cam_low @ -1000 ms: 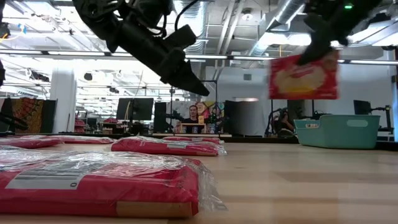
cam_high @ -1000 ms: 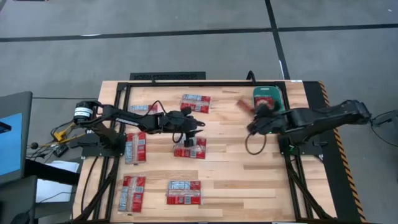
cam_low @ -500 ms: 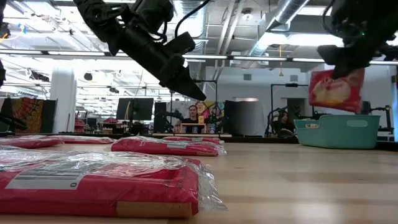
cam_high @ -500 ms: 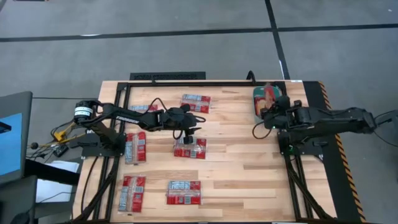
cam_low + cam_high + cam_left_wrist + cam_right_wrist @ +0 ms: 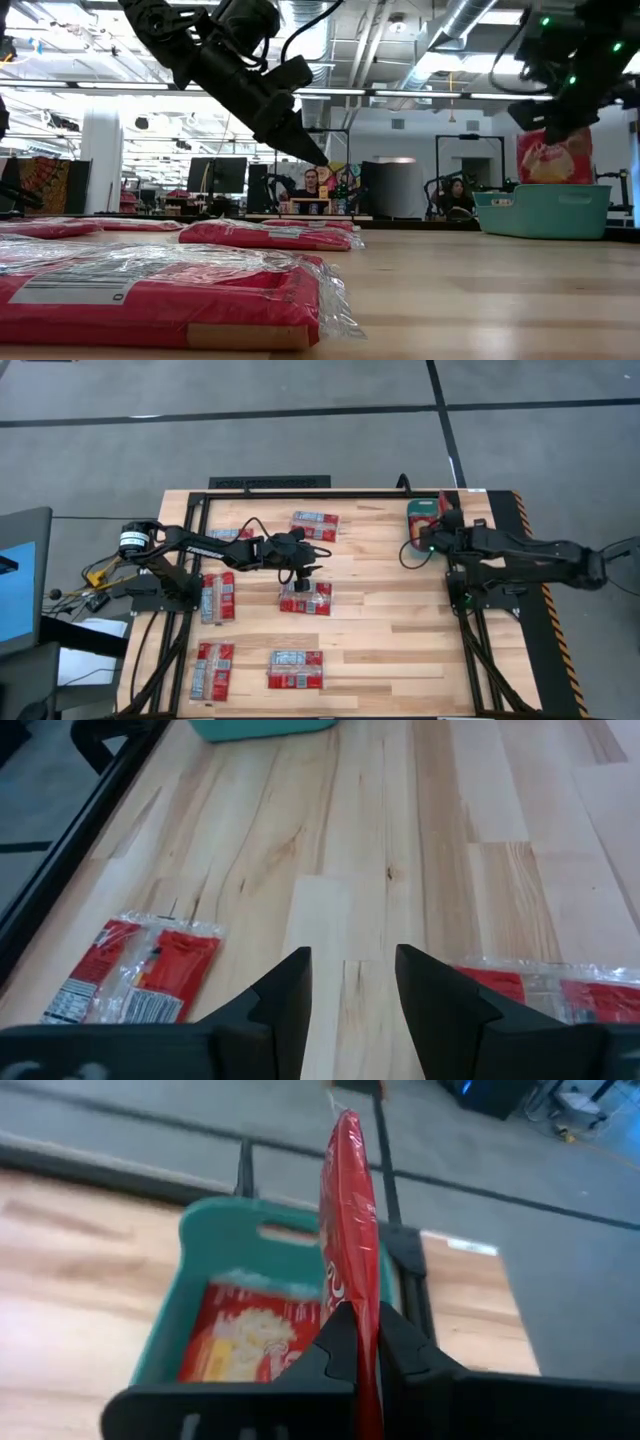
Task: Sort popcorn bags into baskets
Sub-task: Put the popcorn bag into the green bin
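Observation:
My right gripper is shut on a red popcorn bag and hangs over the teal basket, which stands at the table's far right. Another bag with a yellowish picture lies flat inside the basket. My left gripper is open and hovers in the air above the middle bag, touching nothing. Several more red bags lie flat on the table's left half, such as one toward the far edge and one near the left edge. My right gripper pinches the bag's upper edge between its two fingers, coming from above. The bag is lifted clear and hangs upright below the fingers, over the basket. It shows edge-on in the wrist view.
Two bags lie at the near left, and another at the far left under my left arm. Bare wood lies between the middle bag and the basket. A black frame runs along the table's far edge.
My right gripper has carried the bag toward the table's far right, from beside the basket to over it, and has lowered it. The bag now hangs closer above the basket's rim. My left arm has kept nearly still.

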{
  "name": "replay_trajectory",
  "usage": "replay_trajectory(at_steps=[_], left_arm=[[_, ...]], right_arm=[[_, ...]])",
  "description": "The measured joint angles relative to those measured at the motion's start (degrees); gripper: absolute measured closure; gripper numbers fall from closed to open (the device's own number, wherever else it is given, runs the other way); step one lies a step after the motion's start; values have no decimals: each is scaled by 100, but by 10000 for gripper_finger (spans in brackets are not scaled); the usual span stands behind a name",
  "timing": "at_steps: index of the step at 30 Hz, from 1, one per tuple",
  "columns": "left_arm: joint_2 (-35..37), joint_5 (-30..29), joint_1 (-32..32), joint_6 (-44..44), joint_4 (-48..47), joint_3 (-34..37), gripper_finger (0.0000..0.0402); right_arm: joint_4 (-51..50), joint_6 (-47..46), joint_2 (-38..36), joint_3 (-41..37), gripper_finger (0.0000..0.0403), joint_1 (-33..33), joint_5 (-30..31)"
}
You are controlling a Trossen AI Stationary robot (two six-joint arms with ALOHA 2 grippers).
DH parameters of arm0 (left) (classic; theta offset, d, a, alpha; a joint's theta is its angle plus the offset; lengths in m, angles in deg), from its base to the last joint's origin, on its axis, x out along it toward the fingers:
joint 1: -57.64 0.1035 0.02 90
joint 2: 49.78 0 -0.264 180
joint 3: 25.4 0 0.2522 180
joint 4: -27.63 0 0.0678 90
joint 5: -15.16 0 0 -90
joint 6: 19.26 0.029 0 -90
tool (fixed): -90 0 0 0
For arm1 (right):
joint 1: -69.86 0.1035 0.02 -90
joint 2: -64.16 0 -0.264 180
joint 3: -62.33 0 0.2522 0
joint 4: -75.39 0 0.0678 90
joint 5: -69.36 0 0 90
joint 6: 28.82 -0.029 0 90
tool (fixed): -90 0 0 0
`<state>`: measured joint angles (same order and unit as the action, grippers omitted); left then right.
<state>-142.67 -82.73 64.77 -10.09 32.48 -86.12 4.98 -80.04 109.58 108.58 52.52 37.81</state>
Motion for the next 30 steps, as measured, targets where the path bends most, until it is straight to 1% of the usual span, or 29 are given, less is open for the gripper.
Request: replay_trajectory(at_steps=[2, 4, 10, 15, 30], left_arm=[[0, 1, 0, -4, -7, 0, 264], [0, 1, 0, -29, -56, 0, 264], [0, -1, 0, -39, -200, 0, 264], [0, -3, 0, -39, -215, 0, 264], [0, -4, 0, -39, -292, 0, 264]], right_arm=[[322, 306, 39, -122, 386, -107, -205], [514, 505, 103, -178, 386, -208, -271], [587, 806, 369, -181, 386, -601, -303], [601, 840, 614, -181, 386, -837, -394], [655, 773, 1546, -179, 386, -1181, -452]])
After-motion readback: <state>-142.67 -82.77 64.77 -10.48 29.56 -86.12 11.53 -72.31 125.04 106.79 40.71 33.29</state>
